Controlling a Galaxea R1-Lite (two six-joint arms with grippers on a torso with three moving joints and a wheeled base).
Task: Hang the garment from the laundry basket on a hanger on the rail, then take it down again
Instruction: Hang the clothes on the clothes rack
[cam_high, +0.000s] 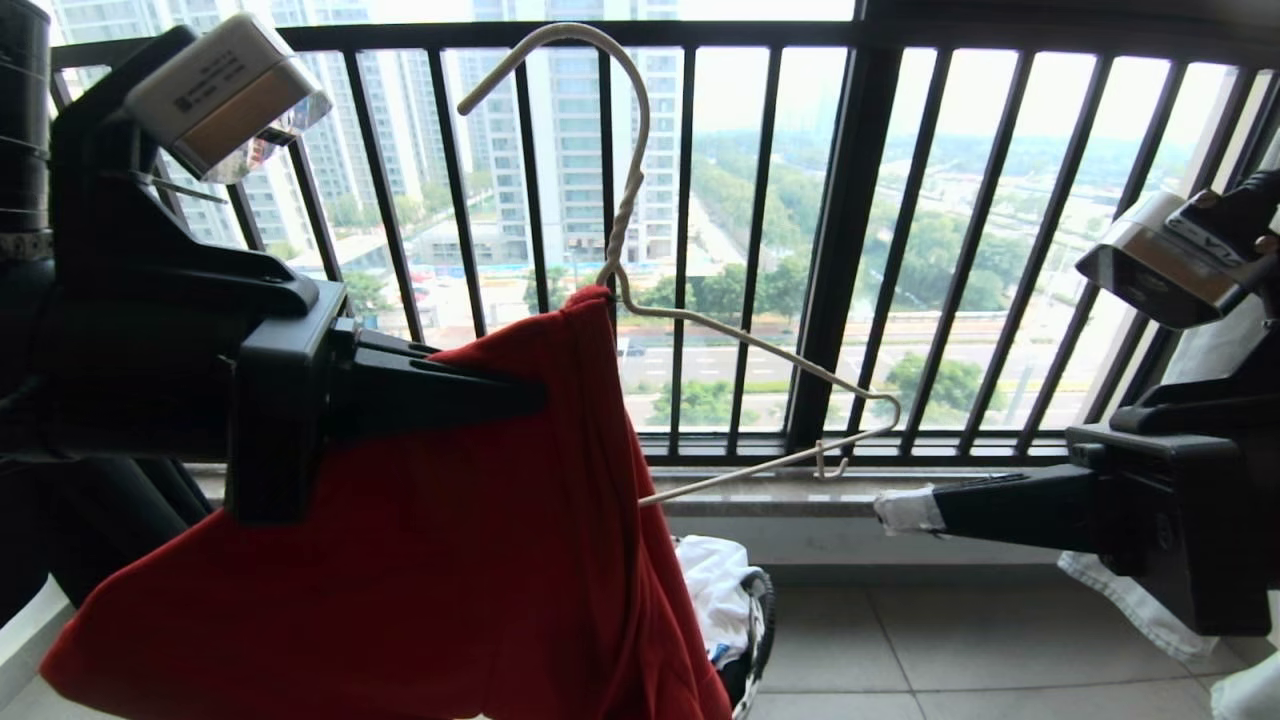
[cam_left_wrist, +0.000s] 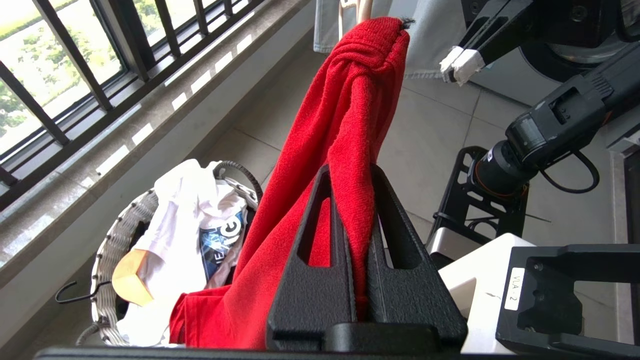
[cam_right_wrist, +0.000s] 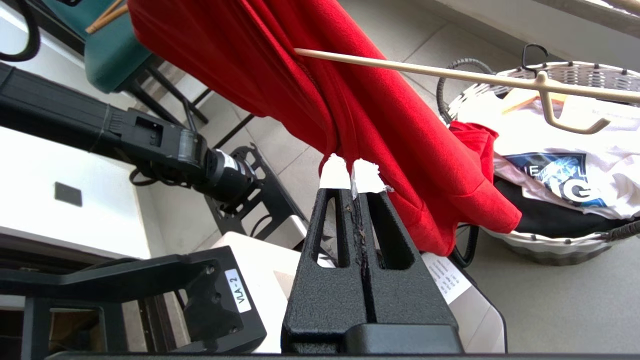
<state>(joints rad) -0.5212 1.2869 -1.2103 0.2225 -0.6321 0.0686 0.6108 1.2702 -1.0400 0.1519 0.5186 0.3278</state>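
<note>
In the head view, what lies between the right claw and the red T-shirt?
Only the bare end of the hanger pokes out of the red T-shirt toward the right claw; the stretch is otherwise bare.

Right hand (cam_right_wrist: 354, 176) pressed closed, empty, tips near red garment (cam_right_wrist: 380, 115); hanger (cam_right_wrist: 450, 75) wire above laundry basket (cam_right_wrist: 550, 75).

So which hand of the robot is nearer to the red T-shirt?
Left. The left hand is shut on the red T-shirt; the right hand is shut and empty, off to its side.
</note>
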